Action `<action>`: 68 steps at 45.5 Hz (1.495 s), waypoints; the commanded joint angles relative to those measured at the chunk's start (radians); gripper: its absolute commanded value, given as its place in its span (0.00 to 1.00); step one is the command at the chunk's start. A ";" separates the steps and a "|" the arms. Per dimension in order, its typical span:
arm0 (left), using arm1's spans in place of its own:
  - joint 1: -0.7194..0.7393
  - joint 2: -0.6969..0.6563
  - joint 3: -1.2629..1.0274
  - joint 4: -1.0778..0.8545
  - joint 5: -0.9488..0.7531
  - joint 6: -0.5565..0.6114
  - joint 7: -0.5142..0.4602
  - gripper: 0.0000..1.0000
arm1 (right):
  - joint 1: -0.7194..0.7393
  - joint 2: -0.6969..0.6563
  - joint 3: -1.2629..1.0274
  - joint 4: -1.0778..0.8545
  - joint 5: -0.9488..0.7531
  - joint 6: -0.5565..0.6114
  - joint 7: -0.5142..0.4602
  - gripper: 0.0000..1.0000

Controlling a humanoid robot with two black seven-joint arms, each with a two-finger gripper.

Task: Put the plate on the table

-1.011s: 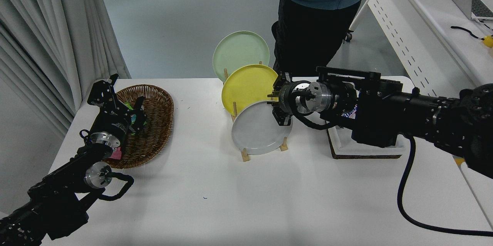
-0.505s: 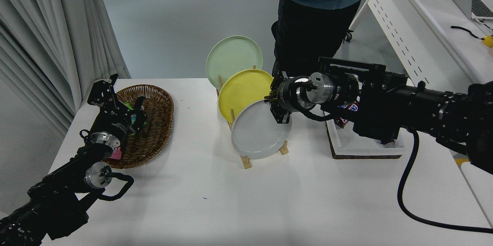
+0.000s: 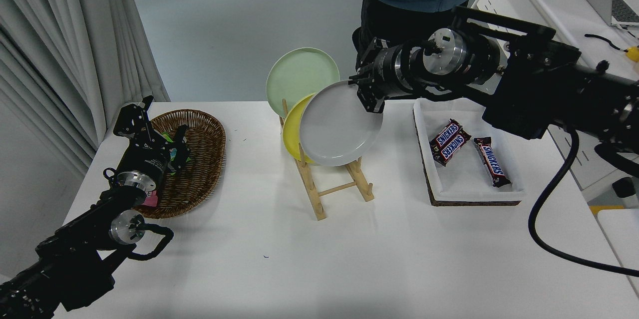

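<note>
The plate (image 3: 339, 127), clamped by its upper right rim in the right gripper's (image 3: 368, 93) jaws and hanging above the rack (image 3: 333, 189), could pivot or slip from that edge grip, or clip the yellow plate (image 3: 292, 132) before reaching the bench (image 3: 319, 259).

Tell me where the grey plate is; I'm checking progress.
Head view, centre: the grey plate hangs above the wooden rack, gripped by the right claw, before the yellow plate.
</note>
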 commanded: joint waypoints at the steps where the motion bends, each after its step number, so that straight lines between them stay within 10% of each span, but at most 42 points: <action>1: 0.001 0.000 0.000 0.000 0.000 0.001 0.000 1.00 | 0.027 -0.042 0.067 0.033 -0.002 -0.003 -0.010 0.00; 44: 0.001 0.000 0.000 0.000 0.000 -0.001 0.000 1.00 | -0.264 0.079 0.304 0.086 0.113 -0.392 -0.053 0.00; 68: 0.001 0.000 0.000 0.000 0.000 -0.001 0.000 1.00 | -0.348 0.133 0.252 0.080 0.189 -0.392 -0.041 0.00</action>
